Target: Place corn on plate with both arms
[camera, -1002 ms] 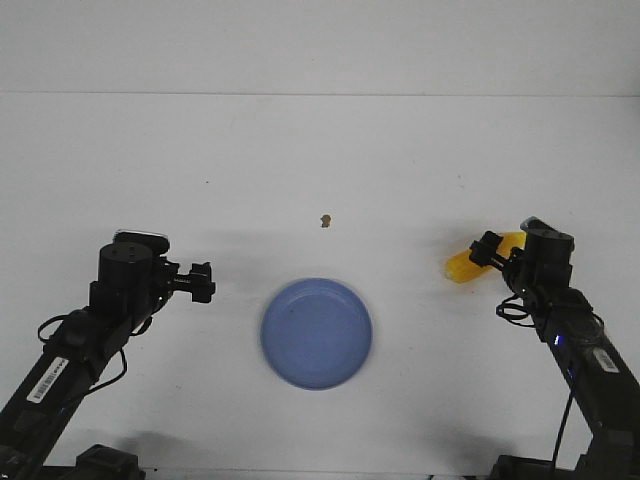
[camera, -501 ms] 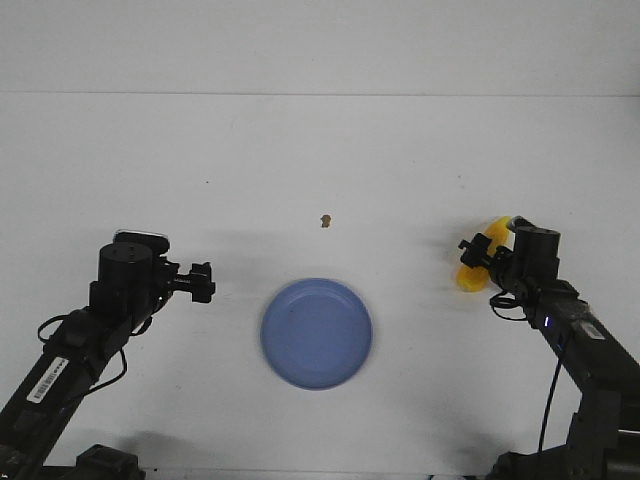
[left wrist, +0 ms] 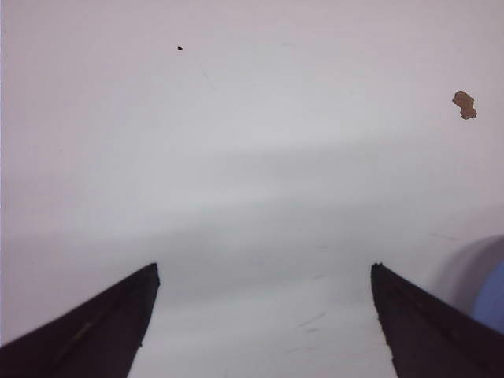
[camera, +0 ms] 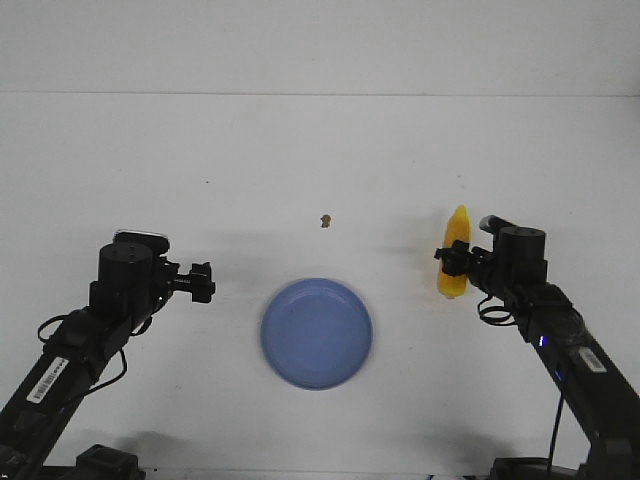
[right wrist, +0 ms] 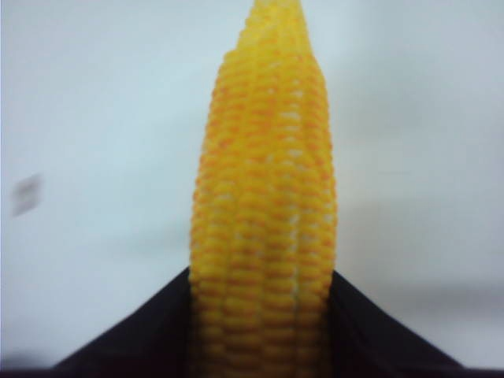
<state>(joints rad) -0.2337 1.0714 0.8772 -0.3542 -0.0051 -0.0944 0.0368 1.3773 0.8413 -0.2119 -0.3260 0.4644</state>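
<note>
The yellow corn (camera: 455, 255) is held in my right gripper (camera: 452, 262), to the right of the blue plate (camera: 317, 333), pointed end away from me. In the right wrist view the corn (right wrist: 266, 205) fills the middle with both black fingers (right wrist: 150, 339) pressed against its sides. My left gripper (camera: 203, 282) sits left of the plate, open and empty; its view shows the two fingertips (left wrist: 118, 315) wide apart over bare table, with the plate's edge (left wrist: 492, 299) at one side.
A tiny brown speck (camera: 325, 220) lies on the white table beyond the plate; it also shows in the left wrist view (left wrist: 464, 104). A small dark dot (left wrist: 180, 48) marks the table farther off.
My right gripper has moved left toward the plate with the corn, and the corn has swung from lying sideways to pointing away from me. The left arm has not moved.
</note>
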